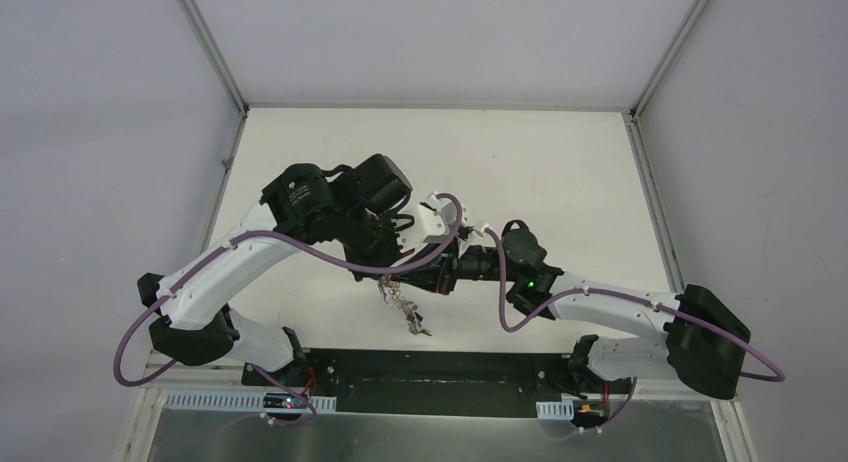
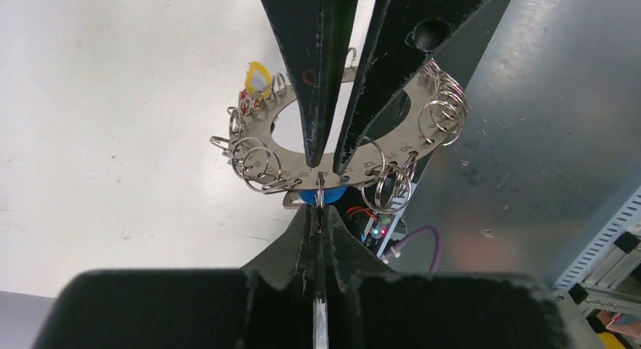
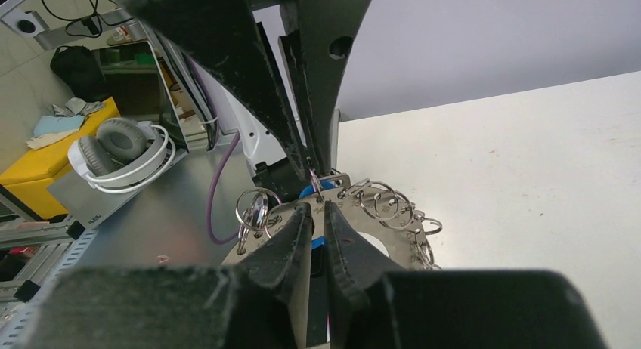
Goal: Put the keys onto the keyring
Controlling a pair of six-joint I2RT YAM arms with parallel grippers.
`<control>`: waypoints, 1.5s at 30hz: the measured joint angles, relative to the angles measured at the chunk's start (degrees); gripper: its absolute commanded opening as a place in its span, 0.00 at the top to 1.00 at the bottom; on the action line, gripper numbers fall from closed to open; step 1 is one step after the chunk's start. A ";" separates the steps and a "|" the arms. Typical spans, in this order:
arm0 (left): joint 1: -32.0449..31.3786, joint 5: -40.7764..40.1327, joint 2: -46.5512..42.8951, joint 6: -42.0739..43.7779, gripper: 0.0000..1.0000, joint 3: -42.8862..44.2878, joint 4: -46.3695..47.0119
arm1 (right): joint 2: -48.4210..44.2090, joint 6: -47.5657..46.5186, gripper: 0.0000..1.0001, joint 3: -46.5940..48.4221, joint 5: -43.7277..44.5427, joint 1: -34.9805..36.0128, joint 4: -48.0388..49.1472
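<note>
The right pincer [image 3: 317, 210] is clamping the band of the keyring [image 2: 258, 134], which is hanging clear of the worktop [image 2: 113, 137], while the left pincer [image 2: 320, 210], squeezed together, is pinching a small ring at the keyring's rim.

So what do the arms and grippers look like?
The left arm and right arm have white shells with black joints; a purple cable loops along each. The left gripper and right gripper are black, each with two long tapered fingers, scuffed with pale specks. A green light glows near the right wrist.
</note>
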 measured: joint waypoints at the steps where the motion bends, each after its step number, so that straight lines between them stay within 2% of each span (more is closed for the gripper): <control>1: 0.00 0.00 -0.02 0.02 1.00 -0.02 0.04 | 0.00 0.00 0.88 0.00 -0.26 0.00 0.04; 7: 0.00 0.20 -0.57 0.02 1.00 -0.72 0.33 | 0.02 0.00 0.75 0.02 -1.55 0.00 0.13; 13: 0.00 0.98 -0.96 -0.04 1.00 -1.09 0.42 | 0.17 -0.04 0.67 0.26 -1.92 0.07 0.31; 18: 0.00 1.03 -2.05 -0.26 1.00 -2.25 1.44 | 0.79 -0.26 0.69 0.96 -1.95 0.22 0.39; 27: 0.00 1.22 -4.13 -1.49 1.00 -4.66 3.37 | 2.75 -0.31 0.96 1.86 -2.34 0.55 2.32; 29: 0.02 1.25 -4.35 -1.62 1.00 -4.96 3.37 | 3.19 -0.24 1.00 1.86 -2.43 0.59 2.75; 33: 0.00 1.29 -4.66 -1.64 1.00 -5.40 3.52 | 3.43 -0.22 1.00 1.86 -2.84 0.63 2.97; 35: 0.00 1.36 -4.85 -1.66 1.00 -5.66 3.69 | 3.45 -0.22 0.91 1.86 -3.04 0.68 2.97; 39: 0.00 1.62 -5.18 -1.66 1.00 -6.12 4.11 | 3.50 -0.17 0.82 1.88 -3.34 0.68 2.99; 45: 0.00 1.84 -5.77 -1.66 1.00 -6.43 5.09 | 3.96 -0.13 0.79 2.69 -3.76 0.70 3.43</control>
